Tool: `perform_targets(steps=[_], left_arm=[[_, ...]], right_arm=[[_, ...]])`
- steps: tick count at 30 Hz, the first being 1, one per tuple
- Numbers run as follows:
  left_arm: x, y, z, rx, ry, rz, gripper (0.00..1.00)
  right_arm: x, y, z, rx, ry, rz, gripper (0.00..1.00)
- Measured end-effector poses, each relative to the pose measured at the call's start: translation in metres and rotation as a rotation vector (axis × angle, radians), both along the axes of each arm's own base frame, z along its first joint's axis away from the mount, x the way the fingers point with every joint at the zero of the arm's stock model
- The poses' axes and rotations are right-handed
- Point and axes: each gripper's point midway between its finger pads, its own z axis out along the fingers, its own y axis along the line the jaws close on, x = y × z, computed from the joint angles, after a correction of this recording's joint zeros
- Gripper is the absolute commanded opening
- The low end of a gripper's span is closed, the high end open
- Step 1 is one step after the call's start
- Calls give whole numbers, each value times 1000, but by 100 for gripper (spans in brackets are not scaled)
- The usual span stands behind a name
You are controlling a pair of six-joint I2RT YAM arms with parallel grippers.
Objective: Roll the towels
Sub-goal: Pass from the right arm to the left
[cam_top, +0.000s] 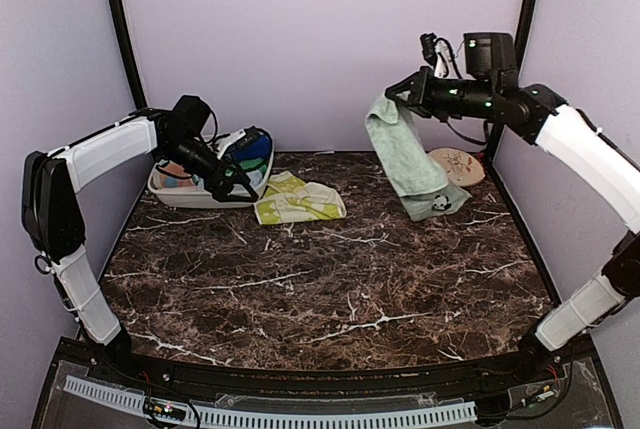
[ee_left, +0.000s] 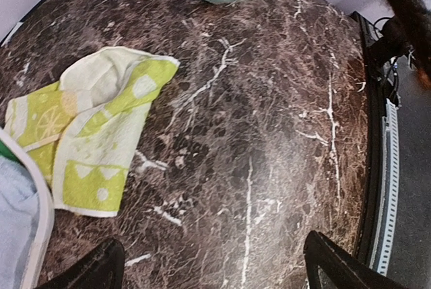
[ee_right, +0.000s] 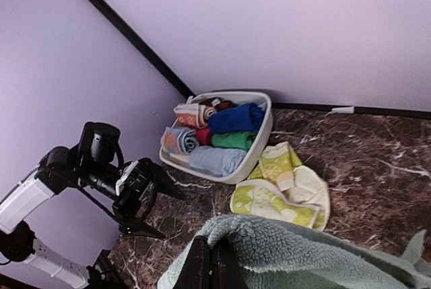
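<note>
My right gripper [cam_top: 400,92] is shut on a corner of the pale mint green towel [cam_top: 405,154] and holds it high above the back right of the table; its lower end trails on the marble. In the right wrist view the fingers [ee_right: 210,265] pinch the towel's fuzzy edge [ee_right: 303,252]. A yellow-green patterned towel [cam_top: 297,201] lies crumpled on the table beside the basket; it also shows in the left wrist view [ee_left: 87,134]. A royal blue towel [ee_right: 237,117] lies rolled in the basket. My left gripper [cam_top: 243,186] is open and empty, well above the table near the basket.
A white basket [cam_top: 170,191] at the back left holds several rolled towels. A round beige patterned plate [cam_top: 458,163] lies at the back right, partly under the mint towel. Purple walls close in the back and sides. The table's front edge [ee_left: 367,188] shows.
</note>
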Motion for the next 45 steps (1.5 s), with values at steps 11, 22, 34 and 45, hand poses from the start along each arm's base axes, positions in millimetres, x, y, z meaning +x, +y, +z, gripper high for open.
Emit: perform_targets(steps=[11, 22, 34, 45], left_arm=[[-38, -54, 31, -130, 26, -152, 99], [-55, -33, 80, -119, -319, -147, 96], [-42, -38, 16, 180, -513, -179, 76], [-3, -21, 13, 344, -758, -91, 79]], right_arm=[[-12, 145, -89, 31, 198, 235, 0], [-10, 201, -117, 164, 292, 285, 0], [-9, 246, -167, 230, 469, 290, 0], [-4, 249, -162, 277, 496, 284, 0]])
